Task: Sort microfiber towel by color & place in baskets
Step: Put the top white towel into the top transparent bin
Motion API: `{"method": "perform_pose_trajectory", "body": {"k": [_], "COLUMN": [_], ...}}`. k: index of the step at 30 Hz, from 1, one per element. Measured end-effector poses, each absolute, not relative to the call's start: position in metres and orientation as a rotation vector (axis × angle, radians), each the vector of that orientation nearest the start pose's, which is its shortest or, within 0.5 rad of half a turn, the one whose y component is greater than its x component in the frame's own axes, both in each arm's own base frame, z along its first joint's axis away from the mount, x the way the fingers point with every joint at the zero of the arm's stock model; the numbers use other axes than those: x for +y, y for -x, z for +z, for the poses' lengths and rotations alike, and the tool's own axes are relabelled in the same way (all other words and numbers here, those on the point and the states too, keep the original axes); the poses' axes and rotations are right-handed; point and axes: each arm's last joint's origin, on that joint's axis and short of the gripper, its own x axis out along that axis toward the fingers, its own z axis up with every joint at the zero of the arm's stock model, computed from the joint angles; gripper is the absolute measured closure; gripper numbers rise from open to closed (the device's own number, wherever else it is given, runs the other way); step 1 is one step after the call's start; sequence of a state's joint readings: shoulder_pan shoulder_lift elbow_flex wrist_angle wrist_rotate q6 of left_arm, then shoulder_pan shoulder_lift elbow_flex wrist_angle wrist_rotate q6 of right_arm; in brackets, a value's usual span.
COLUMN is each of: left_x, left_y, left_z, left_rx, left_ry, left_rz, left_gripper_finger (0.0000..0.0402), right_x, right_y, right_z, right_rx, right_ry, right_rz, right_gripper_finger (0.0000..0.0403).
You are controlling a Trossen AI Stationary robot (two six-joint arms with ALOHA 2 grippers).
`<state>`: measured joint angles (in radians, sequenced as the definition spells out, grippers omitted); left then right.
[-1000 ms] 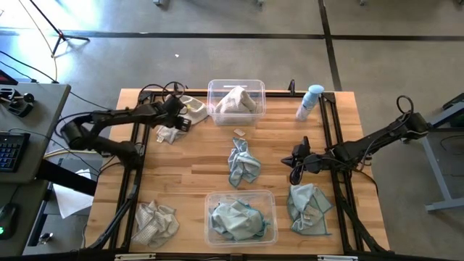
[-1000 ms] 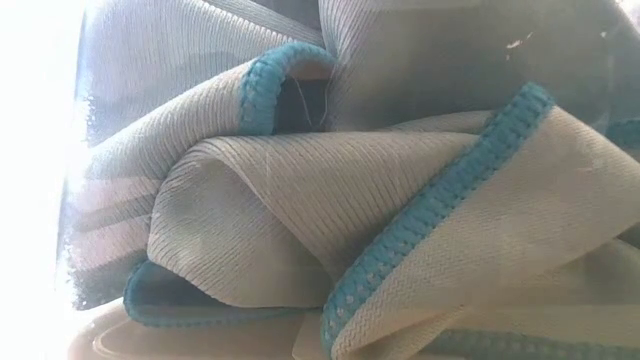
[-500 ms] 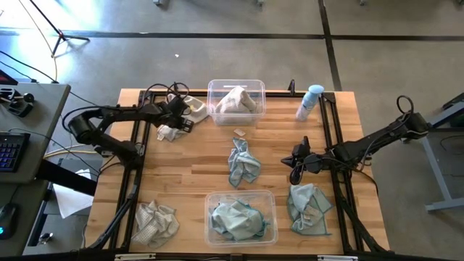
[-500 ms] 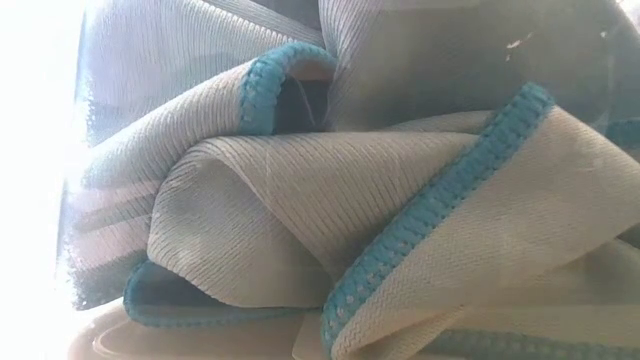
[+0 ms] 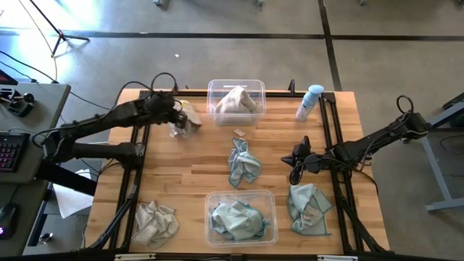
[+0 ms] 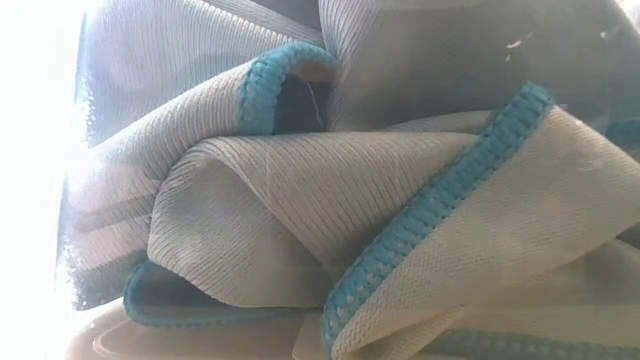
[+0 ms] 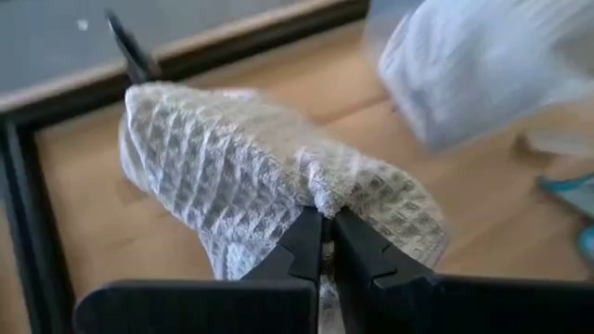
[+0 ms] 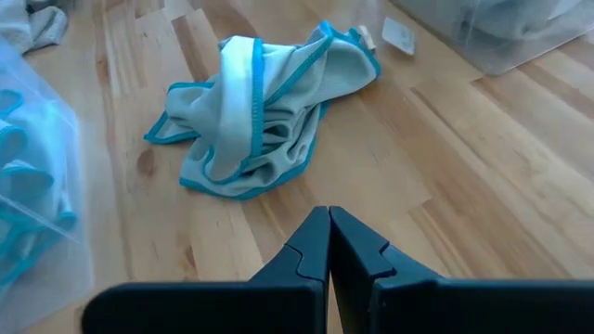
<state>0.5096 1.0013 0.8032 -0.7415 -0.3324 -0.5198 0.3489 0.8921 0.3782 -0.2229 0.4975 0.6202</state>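
My left gripper [image 5: 177, 117] is at the table's far left, shut on a pale beige waffle towel [image 5: 186, 120] just left of the far basket [image 5: 236, 101], which holds another beige towel. A teal towel [image 5: 243, 161] lies crumpled at the table's middle, one more [image 5: 308, 207] at the near right, and a beige one [image 5: 155, 222] at the near left. The near basket [image 5: 240, 215] holds teal towels, which fill the low view [image 6: 330, 200]. My right gripper [image 5: 294, 169] hovers shut, right of the middle towel [image 8: 264, 111], touching nothing. My left gripper pinches a raised fold [image 7: 327, 197] of the beige towel between its two fingers, near the middle of the bunched cloth. The cloth spreads slack on both sides of the fingers. Whether its lower part rests on the table I cannot tell.
A blue-capped spray bottle [image 5: 309, 101] stands at the far right. A black metal frame [image 5: 328, 138] runs along both table sides. A small tag [image 5: 239, 132] lies between the far basket and the middle towel. Bare wood shows between the left frame and the middle towel.
My left gripper has shut on the beige towel and its arm has swung up. The towel, before spread in two patches beside the fingers, is now drawn together into one bunch at the gripper.
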Motion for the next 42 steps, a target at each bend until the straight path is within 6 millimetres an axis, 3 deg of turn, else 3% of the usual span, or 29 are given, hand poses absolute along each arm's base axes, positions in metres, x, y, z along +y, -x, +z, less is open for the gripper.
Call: {"method": "perform_pose_trajectory", "body": {"k": [11, 25, 34, 42], "left_x": [0.076, 0.1, 0.116, 0.133], "left_y": [-0.181, -0.273, -0.321, -0.334], "left_z": [0.359, 0.459, 0.479, 0.454], "left_rx": [0.471, 0.384, 0.368, 0.52], "left_ry": [0.365, 0.088, 0.017, 0.086], "left_rz": [0.911, 0.825, 0.8, 0.821], "left_gripper_finger": [0.0401, 0.0401, 0.0401, 0.0401], "right_x": [0.044, 0.044, 0.044, 0.044], "right_y": [-0.161, -0.161, -0.161, -0.161], "right_z": [0.178, 0.178, 0.178, 0.178], "right_rx": [0.596, 0.596, 0.593, 0.593], "right_ry": [-0.289, -0.275, -0.277, -0.275], "right_rz": [-0.348, -0.343, -0.342, -0.342], "right_gripper_finger": [0.0403, 0.0403, 0.0403, 0.0403]}}
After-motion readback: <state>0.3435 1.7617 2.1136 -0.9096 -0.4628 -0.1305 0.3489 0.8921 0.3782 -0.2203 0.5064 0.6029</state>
